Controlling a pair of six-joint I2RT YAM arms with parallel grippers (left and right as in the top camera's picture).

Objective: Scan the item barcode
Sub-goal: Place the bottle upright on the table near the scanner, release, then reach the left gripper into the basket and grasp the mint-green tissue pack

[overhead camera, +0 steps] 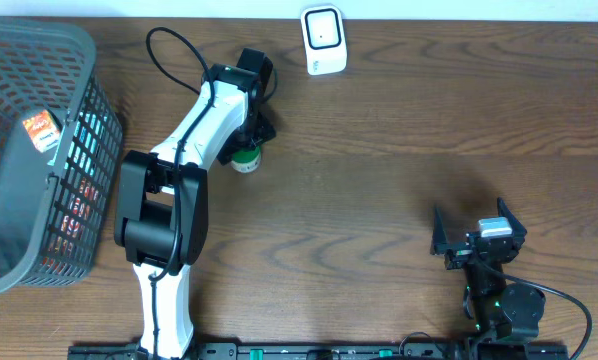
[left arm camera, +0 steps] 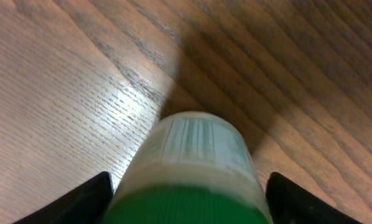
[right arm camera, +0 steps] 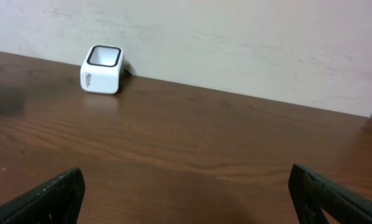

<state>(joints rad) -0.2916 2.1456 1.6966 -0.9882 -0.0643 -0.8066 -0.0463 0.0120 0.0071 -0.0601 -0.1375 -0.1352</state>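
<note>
The item is a pale bottle (left arm camera: 195, 146) with a green cap (left arm camera: 186, 208) and a striped printed label. It lies between the fingers of my left gripper (left arm camera: 189, 202), cap end toward the camera. A thin gap shows on each side, so the jaws stand open around it. From overhead the bottle (overhead camera: 245, 158) peeks out under the left arm's wrist on the wooden table. The white scanner (overhead camera: 322, 38) stands at the table's far edge, right of the bottle, also seen as the scanner (right arm camera: 101, 68) in the right wrist view. My right gripper (overhead camera: 471, 228) is open and empty near the front right.
A dark mesh basket (overhead camera: 74, 60) with packaged goods sits at the far left. The left arm (overhead camera: 174, 190) stretches from the front edge toward the bottle. A pale wall (right arm camera: 236, 43) rises behind the scanner.
</note>
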